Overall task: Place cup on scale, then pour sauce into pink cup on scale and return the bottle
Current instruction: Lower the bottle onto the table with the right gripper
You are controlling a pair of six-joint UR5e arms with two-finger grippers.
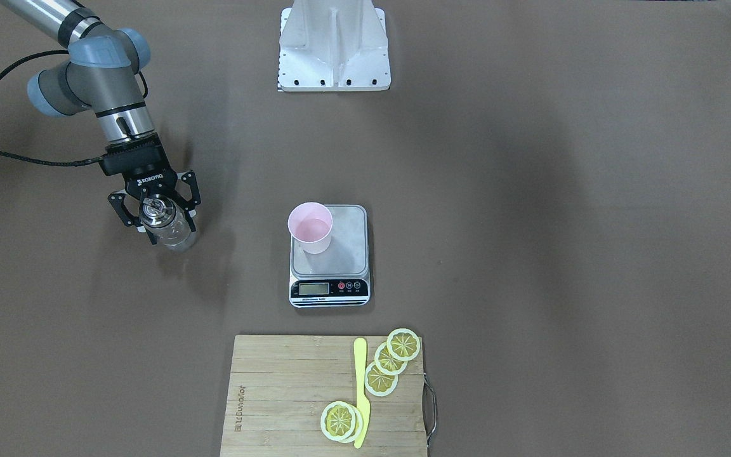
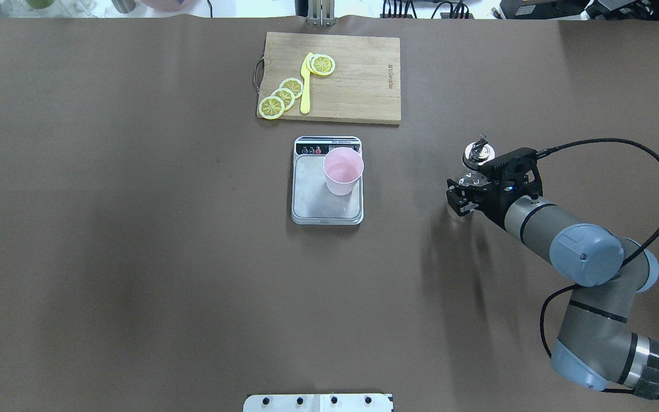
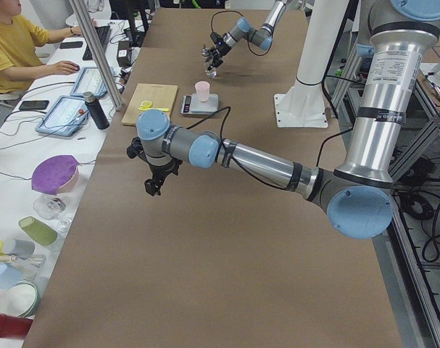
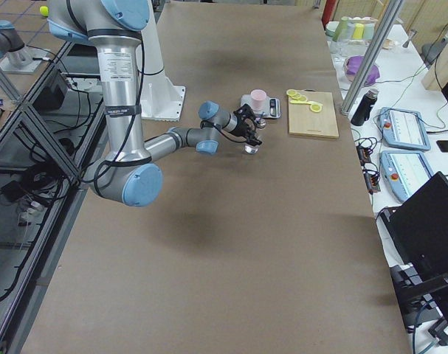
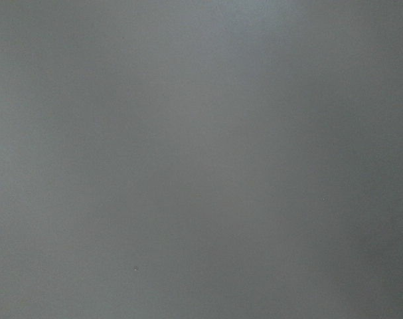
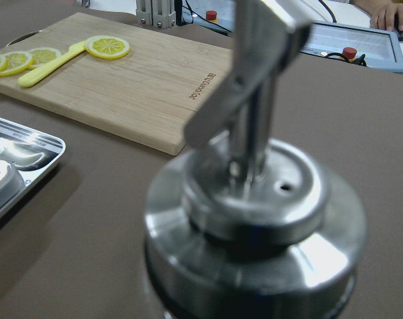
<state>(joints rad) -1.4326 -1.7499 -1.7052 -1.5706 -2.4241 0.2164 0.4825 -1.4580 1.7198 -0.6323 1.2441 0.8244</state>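
The pale pink cup [image 1: 310, 227] stands on the far left part of the scale's silver plate [image 1: 349, 238], seen from the front view, and it shows in the overhead view [image 2: 343, 171] too. Some clear liquid lies in it. My right gripper [image 1: 164, 222] is shut on the clear glass bottle [image 1: 172, 230] with its silver pourer cap [image 2: 477, 153], well to the scale's [image 2: 313, 197] right in the overhead view, low over the table. The cap fills the right wrist view [image 6: 254, 212]. My left gripper [image 3: 153, 185] is far off, over bare table; its jaws are not clear.
A wooden cutting board [image 1: 276, 393] with lemon slices [image 1: 391, 362] and a yellow knife [image 1: 360, 387] lies beyond the scale from the robot. The white arm mount [image 1: 334, 51] stands at the robot's side. A black cable [image 2: 650, 160] loops off the right wrist.
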